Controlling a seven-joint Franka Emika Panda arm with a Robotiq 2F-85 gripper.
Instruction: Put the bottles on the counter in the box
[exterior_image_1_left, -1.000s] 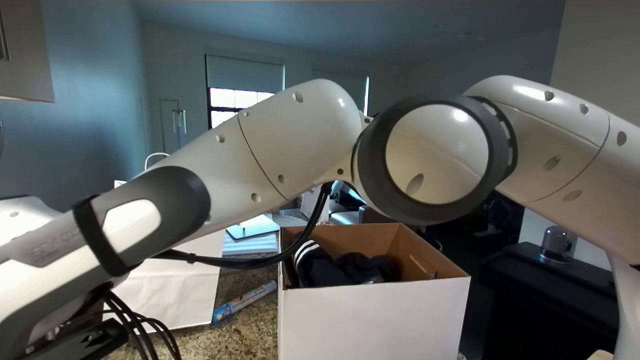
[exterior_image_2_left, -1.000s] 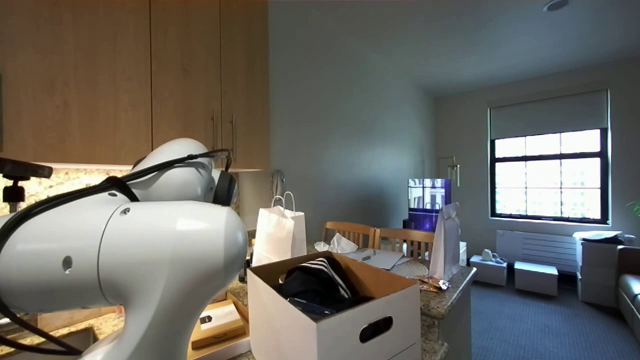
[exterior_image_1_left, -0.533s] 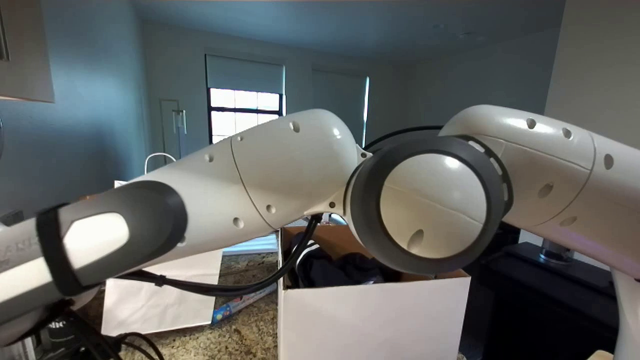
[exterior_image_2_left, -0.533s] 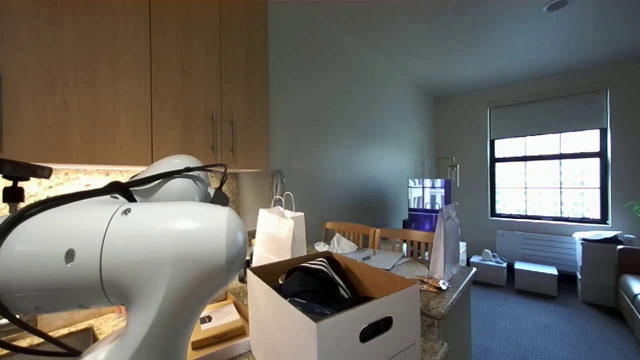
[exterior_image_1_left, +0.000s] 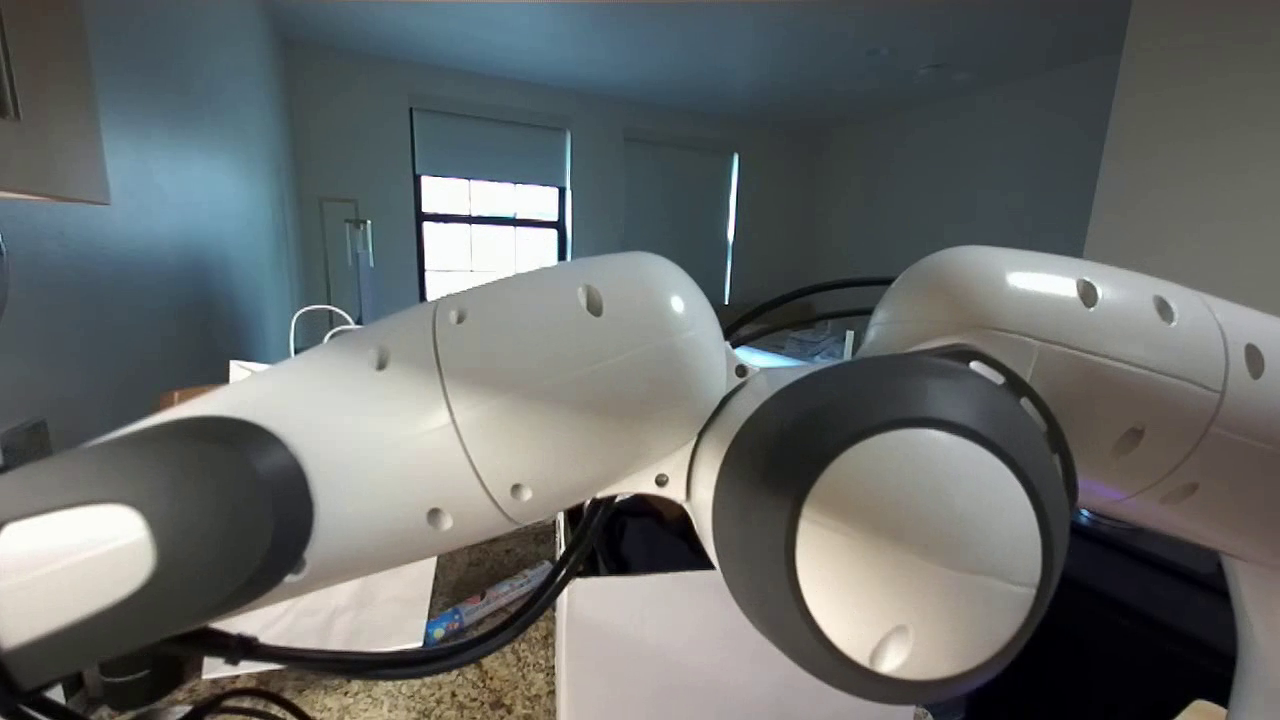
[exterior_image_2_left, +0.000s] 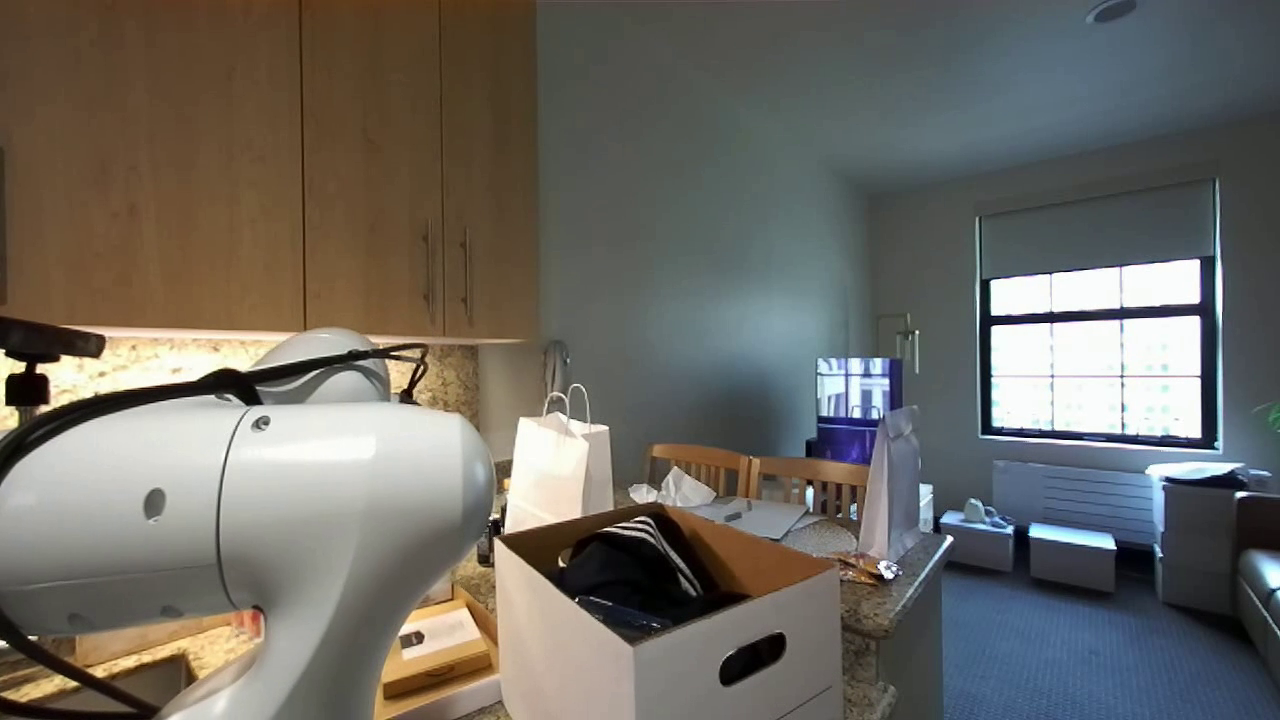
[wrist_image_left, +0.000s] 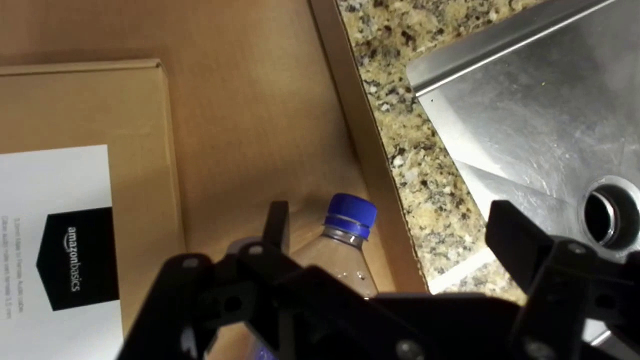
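In the wrist view a clear bottle with a blue cap is in a shallow brown cardboard tray. Its lower part is hidden behind my gripper, and I cannot tell whether it stands or lies. My gripper is open; the bottle neck shows between the fingertips, nearer the left one, with no visible contact. The speckled counter runs beside the tray. The large white box stands open with dark clothing inside; it shows in both exterior views, in one partly hidden by my arm. My gripper is not visible in the exterior views.
An amazonbasics carton lies in the tray left of the bottle. A steel sink is beyond the counter strip. A white paper bag stands behind the box. A colourful tube lies on the counter beside the box.
My arm has lowered steadily in both exterior views. In one of them the forearm and elbow now cover more of the box. The box and bags have not moved.
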